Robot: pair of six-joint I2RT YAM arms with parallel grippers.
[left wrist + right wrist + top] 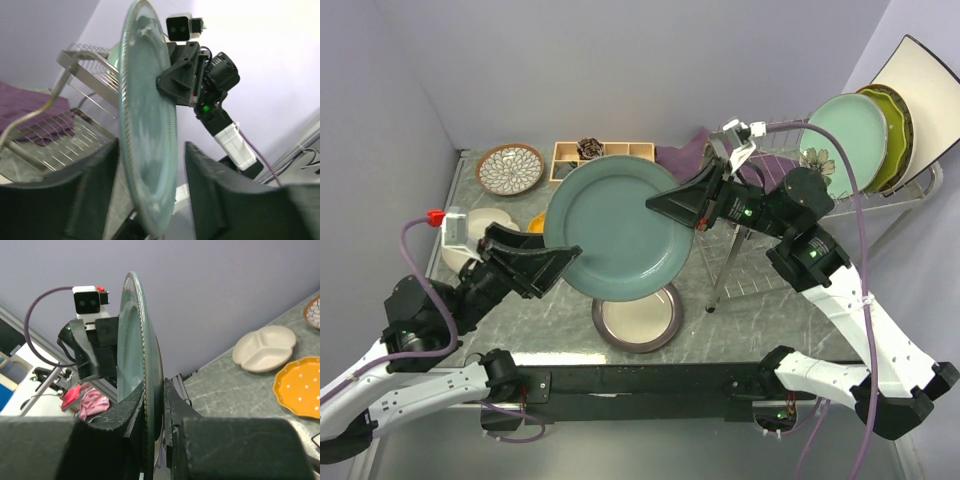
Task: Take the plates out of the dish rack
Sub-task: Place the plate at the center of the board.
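Teal plate (615, 228) hung above the middle of the tabletop (750, 320), its rim clenched in the right gripper (665, 205); the left gripper (560, 262) straddled the opposite rim, jaws apart. Should the right release before the left bit, I reckoned it would drop onto the brown-rimmed plate (638, 318) below.

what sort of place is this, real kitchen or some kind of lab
Most likely a robot test bench staged as a kitchen counter: plain lilac walls box in the marble-look table, a wire dish rack holds plates, and two robot arms are bolted at its near edge.
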